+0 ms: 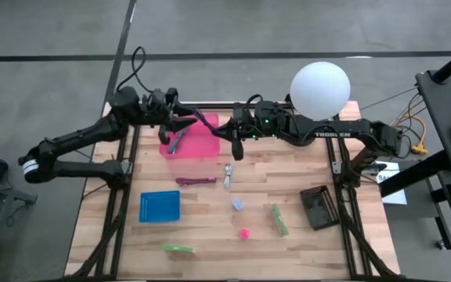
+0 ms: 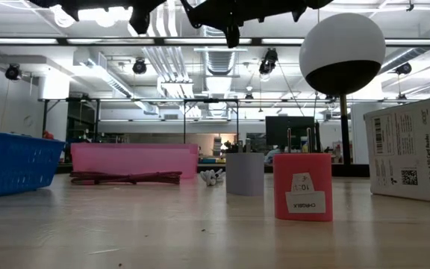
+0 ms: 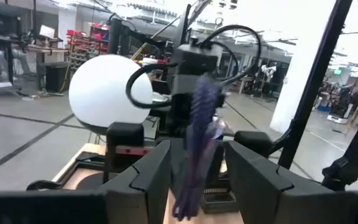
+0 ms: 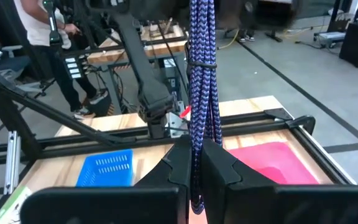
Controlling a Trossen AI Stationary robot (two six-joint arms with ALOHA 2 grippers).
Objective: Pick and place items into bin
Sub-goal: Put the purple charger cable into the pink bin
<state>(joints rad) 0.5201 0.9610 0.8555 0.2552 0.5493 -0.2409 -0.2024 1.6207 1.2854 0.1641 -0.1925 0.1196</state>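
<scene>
1. The right tool (image 4: 194, 163) is closed on a purple braided cable (image 4: 202, 74). The piece looks light and somewhat soft, since its woven, ribbed surface suggests a cord-like build that could bend or swing under a pinch at 1 end. A hold nearer its middle would probably steady it better.
2. In the right wrist view the cable stands upright between the fingers, long and narrow, deep blue-purple with a twisted pattern, with a short tail hanging below the grip.
3. From above, the right tool (image 1: 237, 139) hangs at the right edge of the pink bin (image 1: 195, 137), above the counter (image 1: 210, 223). The release looks close, though the cable's length may catch the rim.
4. The left tool (image 1: 180, 128) hovers over the same bin. In its wrist view a blurred purple strand (image 3: 197, 143) sits between the spread fingers; I cannot tell whether they grip it.
5. Still lying on the counter are a maroon stick (image 1: 196, 181), a bundled white cable, a lavender block (image 1: 238, 204), a pink block (image 1: 244, 233), and 2 green sticks (image 1: 279, 220), all small and probably light.
</scene>
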